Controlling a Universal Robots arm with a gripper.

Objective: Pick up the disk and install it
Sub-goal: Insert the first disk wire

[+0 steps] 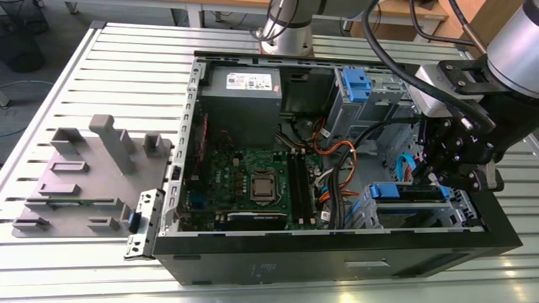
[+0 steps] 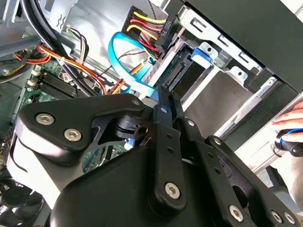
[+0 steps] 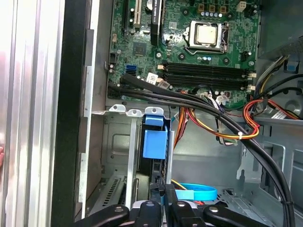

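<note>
Where the sheet-steel drive cage (image 1: pixel 421 214) sits, at about 4 o'clock of the open black tower case (image 1: pixel 337 268) in the exterior view, the gripper (image 1: pixel 433 182) reaches down from above.

Gripper: matt black linkage plates with bright screw heads. The fingers (image 3: pixel 149 210) are set narrow, clamped on the thin edge of the disk (image 1: pixel 414 193).

Disk: a flat dark slab standing on edge inside the cage. A glossy blue plastic rail (image 3: pixel 155 142) runs along its side in the first wrist view. Its connector end (image 2: pixel 177 71) is bare in the second wrist view. A flat light-blue ribbon cable (image 3: pixel 196 193) curls just beside it.

Case interior: green motherboard (image 1: pixel 231 170) at centre, with a square silver processor socket (image 1: pixel 264 187). Grey boxy power supply (image 1: pixel 244 85) at 10 o'clock.

Outside the case, 9 o'clock: a matt grey blocky fixture (image 1: pixel 84 177) on the ribbed aluminium table (image 1: pixel 76 265).

A person's hand (image 2: pixel 289 120) is near the case wall.
</note>
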